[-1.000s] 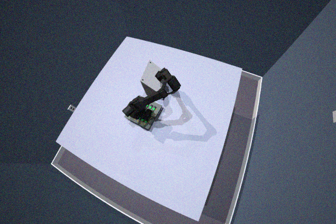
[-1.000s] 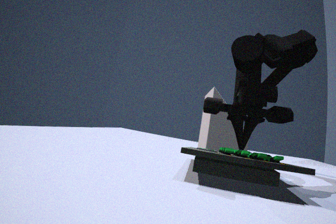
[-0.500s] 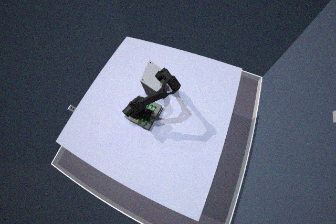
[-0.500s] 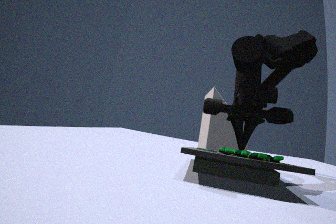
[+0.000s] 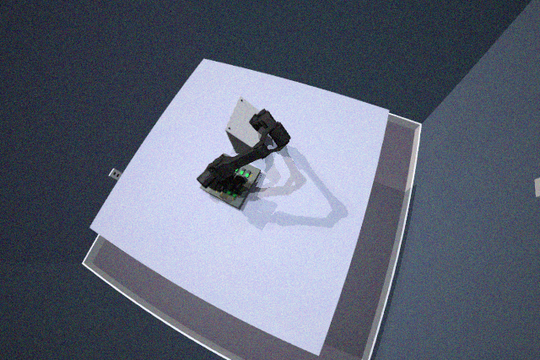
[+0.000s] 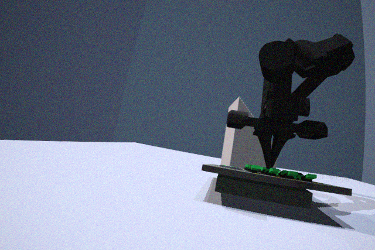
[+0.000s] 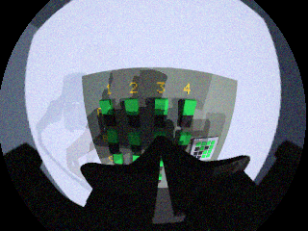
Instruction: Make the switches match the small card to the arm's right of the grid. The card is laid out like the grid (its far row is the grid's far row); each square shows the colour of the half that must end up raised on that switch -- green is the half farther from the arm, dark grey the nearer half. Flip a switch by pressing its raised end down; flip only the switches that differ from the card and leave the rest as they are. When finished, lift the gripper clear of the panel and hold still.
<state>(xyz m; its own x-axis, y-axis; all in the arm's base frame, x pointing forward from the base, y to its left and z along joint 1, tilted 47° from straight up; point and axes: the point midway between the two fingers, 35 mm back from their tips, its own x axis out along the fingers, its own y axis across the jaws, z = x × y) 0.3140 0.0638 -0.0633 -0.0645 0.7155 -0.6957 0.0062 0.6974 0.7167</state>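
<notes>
The grey switch panel (image 5: 236, 202) (image 6: 327, 188) (image 7: 221, 91) has columns marked 1 to 4. In the wrist view, far-row switches A1 (image 7: 105, 107), A2 (image 7: 131, 107), A3 (image 7: 161, 106) and A4 (image 7: 190, 107) show bright green far halves. Second-row switches B1 (image 7: 112, 136), B2 (image 7: 134, 139) and B4 (image 7: 184, 139) look dimmer, in shadow. C1 (image 7: 117, 159) is partly visible. The card (image 7: 204, 148) lies at the panel's right, its squares too small to read surely. My gripper (image 6: 269, 167) (image 7: 160, 139) is shut and empty, tips at the switches, around column 3; contact is unclear. The fingers hide B3's lower part and nearer switches.
A pale block (image 5: 241, 122) (image 6: 242, 147) stands beside the arm base, behind the panel in the exterior view. The white table top (image 5: 174, 225) surrounds the panel. A raised rim (image 5: 403, 221) runs beyond its right edge. Arm shadows cross the panel.
</notes>
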